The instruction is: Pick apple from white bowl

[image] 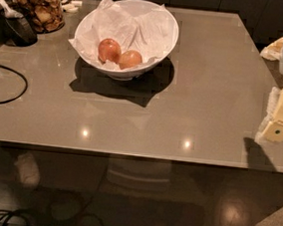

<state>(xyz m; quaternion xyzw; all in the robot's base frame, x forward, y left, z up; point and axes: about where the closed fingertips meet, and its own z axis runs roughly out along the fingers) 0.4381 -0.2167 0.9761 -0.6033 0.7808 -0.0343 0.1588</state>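
One black cable loops over the left edge of the bench. At the far left corner stands a jar of brown snacks, with a dark scoop just beside it. Right of the jar, near the far edge, sits the white bowl, lined with crumpled paper. Two fruits lie touching inside it: a redder apple on the left and the orange-tan apple on the right, low against the near wall. The gripper hangs over the right edge, well apart from the bowl. It is fully open and has hold of nothing.
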